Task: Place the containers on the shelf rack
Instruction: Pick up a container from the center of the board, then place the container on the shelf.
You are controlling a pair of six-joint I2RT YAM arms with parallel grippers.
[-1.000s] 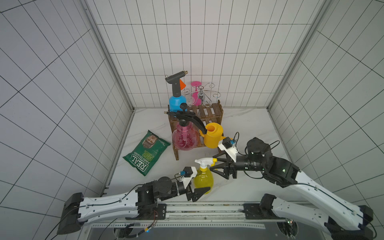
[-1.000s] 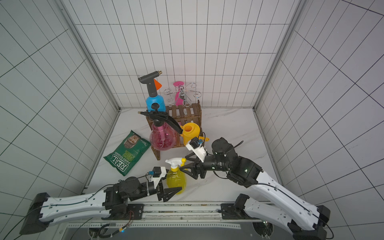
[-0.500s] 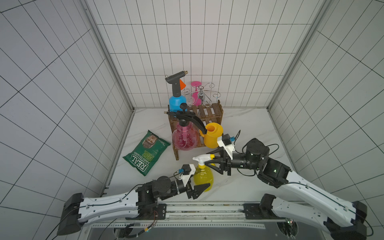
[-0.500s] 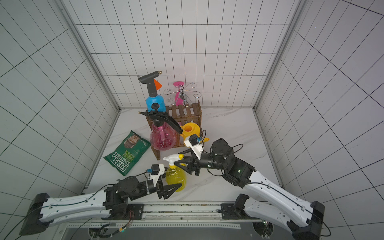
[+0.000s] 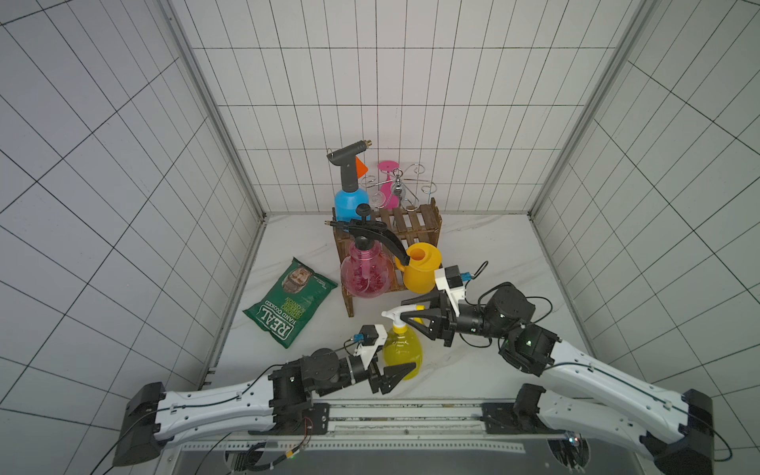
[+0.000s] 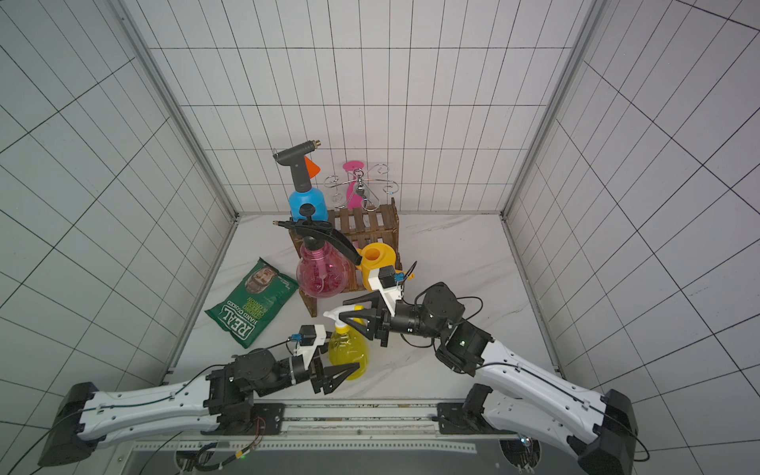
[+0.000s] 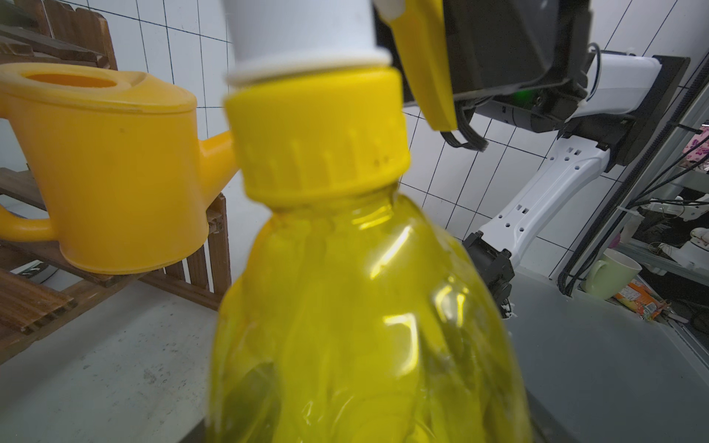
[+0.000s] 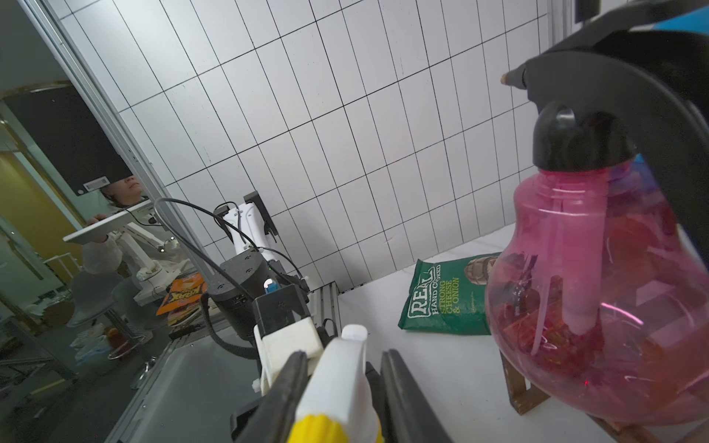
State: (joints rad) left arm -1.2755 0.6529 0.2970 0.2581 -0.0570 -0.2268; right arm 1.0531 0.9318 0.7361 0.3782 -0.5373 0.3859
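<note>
Yellow trigger bottle point(image 5: 401, 349) upright near the shelf rack point(image 5: 415, 222); right jaws flank its white head, left jaws straddle its body; whether either presses, cannot tell.

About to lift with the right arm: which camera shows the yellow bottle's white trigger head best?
The right wrist view: the white trigger head sits close up between the right gripper's fingers. Both top views show it small, from above. The left wrist view catches only its base, blurred, above the yellow collar.
</note>
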